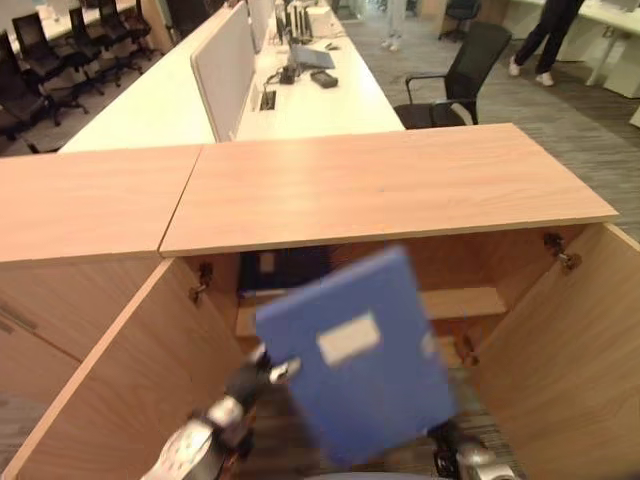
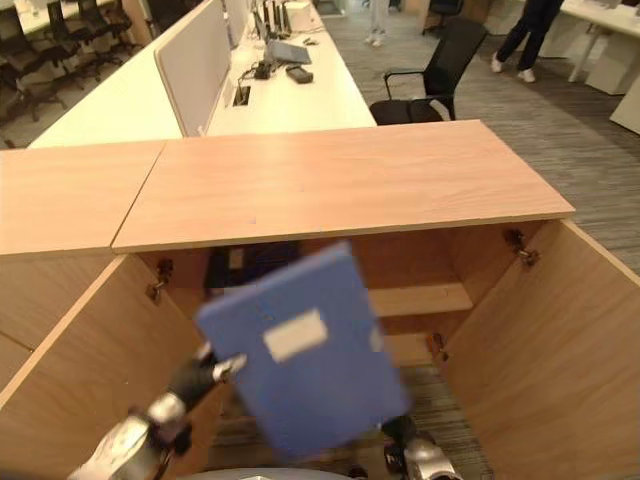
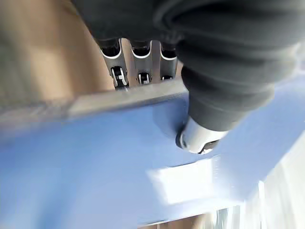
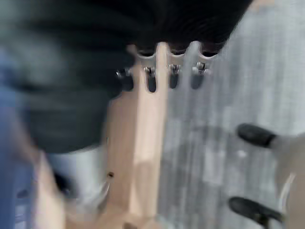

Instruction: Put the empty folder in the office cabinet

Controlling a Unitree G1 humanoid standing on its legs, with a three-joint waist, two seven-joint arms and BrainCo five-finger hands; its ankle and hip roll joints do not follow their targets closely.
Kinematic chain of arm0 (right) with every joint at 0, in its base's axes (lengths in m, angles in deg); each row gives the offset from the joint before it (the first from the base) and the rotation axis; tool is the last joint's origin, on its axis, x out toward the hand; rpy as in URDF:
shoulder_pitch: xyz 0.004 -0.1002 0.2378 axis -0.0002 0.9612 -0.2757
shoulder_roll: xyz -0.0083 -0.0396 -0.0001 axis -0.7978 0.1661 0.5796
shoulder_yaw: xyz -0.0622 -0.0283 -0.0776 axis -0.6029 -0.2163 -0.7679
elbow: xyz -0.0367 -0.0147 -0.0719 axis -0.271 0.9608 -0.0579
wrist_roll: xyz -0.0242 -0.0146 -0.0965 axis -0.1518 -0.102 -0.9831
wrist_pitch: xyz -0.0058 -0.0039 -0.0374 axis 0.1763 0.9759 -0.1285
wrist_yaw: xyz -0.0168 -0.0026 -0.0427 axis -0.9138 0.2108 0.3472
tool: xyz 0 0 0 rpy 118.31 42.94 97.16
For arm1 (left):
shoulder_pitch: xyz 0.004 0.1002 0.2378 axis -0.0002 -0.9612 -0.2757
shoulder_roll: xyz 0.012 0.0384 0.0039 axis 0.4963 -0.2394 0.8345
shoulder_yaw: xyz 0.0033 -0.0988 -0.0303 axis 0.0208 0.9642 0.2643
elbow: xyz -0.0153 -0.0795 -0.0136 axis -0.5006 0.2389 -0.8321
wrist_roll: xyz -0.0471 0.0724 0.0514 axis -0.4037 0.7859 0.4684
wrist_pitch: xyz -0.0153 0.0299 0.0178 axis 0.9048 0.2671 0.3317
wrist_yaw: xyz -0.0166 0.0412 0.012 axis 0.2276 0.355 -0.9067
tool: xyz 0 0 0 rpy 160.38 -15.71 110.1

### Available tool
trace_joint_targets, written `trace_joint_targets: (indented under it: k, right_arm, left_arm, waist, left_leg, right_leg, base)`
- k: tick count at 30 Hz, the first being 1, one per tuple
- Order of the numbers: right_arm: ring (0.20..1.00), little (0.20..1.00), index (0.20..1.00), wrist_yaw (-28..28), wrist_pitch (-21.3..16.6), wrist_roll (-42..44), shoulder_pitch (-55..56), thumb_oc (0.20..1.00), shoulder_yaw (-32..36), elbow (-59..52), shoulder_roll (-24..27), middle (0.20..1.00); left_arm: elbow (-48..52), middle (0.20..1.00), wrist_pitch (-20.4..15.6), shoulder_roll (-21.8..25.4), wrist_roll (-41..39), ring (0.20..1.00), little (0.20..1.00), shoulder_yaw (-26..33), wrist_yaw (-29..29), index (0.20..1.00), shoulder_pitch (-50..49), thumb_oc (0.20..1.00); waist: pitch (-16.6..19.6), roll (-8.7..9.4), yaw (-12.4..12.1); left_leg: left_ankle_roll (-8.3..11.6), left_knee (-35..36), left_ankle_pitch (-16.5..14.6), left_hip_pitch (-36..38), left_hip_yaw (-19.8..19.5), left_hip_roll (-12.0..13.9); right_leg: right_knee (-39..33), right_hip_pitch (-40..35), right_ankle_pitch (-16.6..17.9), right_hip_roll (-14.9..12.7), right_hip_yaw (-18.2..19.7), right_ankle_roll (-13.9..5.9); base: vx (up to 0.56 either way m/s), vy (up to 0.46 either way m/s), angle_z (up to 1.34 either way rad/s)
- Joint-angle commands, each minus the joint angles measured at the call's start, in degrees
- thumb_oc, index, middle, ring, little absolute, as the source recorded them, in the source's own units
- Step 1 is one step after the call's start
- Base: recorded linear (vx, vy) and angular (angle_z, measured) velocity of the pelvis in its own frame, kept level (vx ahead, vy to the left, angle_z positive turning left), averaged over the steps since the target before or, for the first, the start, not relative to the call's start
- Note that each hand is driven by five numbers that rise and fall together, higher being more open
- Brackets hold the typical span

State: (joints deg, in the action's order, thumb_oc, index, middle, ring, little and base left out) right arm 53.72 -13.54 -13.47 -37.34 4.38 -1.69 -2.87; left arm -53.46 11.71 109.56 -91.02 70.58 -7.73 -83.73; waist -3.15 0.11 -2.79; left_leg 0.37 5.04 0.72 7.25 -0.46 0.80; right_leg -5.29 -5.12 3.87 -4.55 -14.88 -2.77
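Left hand (image 1: 245,385) pinching folder (image 1: 360,355) edge before open cabinet (image 1: 560,330); right hand (image 1: 465,462) open and empty. Risk: folder strikes cabinet shelf (image 1: 465,300), slips.

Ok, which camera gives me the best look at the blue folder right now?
The left eye view: the whole blue folder shows, tilted before the open cabinet. The right eye view matches. The left wrist view gives a close patch under the left hand; the right wrist view, a blue sliver.
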Motion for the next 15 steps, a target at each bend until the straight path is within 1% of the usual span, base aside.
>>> trace_joint_targets:
  k: [1,5,6,11,12,15]
  right_arm:
    - [1.0,1.0,1.0,0.7,-1.6,2.8,-1.0,1.0,-1.2,2.2,-1.3,1.0]
    - [1.0,1.0,1.0,1.0,-1.4,2.9,0.1,1.0,-0.8,0.9,-1.1,1.0]
    - [1.0,1.0,1.0,1.2,-0.9,3.5,1.4,1.0,0.5,0.1,-0.9,1.0]
    - [1.0,1.0,1.0,2.1,-0.5,4.6,2.8,1.0,2.7,-1.1,-0.3,1.0]
    - [1.0,1.0,1.0,2.5,-0.4,5.9,3.8,1.0,5.0,-1.5,0.3,1.0]
    - [1.0,1.0,1.0,3.3,0.0,5.9,5.4,1.0,7.6,-3.4,1.5,1.0]
  left_arm:
    - [5.0,0.2,-4.5,-1.7,-2.4,0.2,0.2,4.6,-0.8,0.2,8.5,0.2]
    - [4.1,0.2,-4.2,-2.6,-0.6,0.2,0.2,5.7,-0.1,0.2,7.2,0.2]
    - [3.1,0.2,-3.6,-3.6,1.3,0.2,0.2,6.9,0.6,0.2,5.9,0.2]
    - [2.2,0.2,-3.1,-4.3,4.1,0.2,0.2,8.8,1.3,0.2,4.6,0.2]
    - [1.3,0.2,-2.7,-4.8,6.0,0.2,0.2,10.5,1.6,0.2,3.7,0.2]
    - [0.5,0.2,-2.5,-6.0,8.1,0.2,0.2,12.7,1.7,0.2,2.8,0.2]
  waist:
    - [0.3,3.67,2.4]
    - [0.3,3.68,2.4]
    - [0.2,3.69,2.4]
    - [0.2,3.55,2.5]
    - [0.1,3.57,2.6]
    - [0.1,3.59,2.7]
  left_leg:
    - [-1.54,0.0,-4.2,-0.9,1.0,-2.0]
    - [-1.51,0.0,-4.1,-1.1,0.8,-2.0]
    - [-1.52,0.0,-4.0,-1.4,0.8,-2.0]
    - [-1.55,0.0,-4.0,-1.5,0.8,-2.0]
    - [-1.54,0.0,-4.0,-1.6,0.7,-2.0]
    - [-1.56,0.0,-4.0,-1.8,0.7,-2.0]
  right_leg:
    - [2.3,-4.0,-5.4,-1.3,1.0,-1.76]
    - [2.3,-3.9,-5.4,-1.3,0.9,-1.74]
    - [2.4,-3.7,-5.4,-1.3,0.9,-1.69]
    - [2.3,-3.5,-5.4,-1.3,0.8,-1.65]
    - [2.3,-3.4,-5.5,-1.2,0.9,-1.58]
    - [2.2,-3.5,-5.5,-1.2,0.8,-1.56]
  base:
    - [-0.02,-0.007,0.11]
    - [0.0,0.0,0.0]
    - [0.0,0.0,0.0]
    - [0.0,0.0,0.0]
    - [0.0,0.0,0.0]
    - [0.0,0.0,0.0]
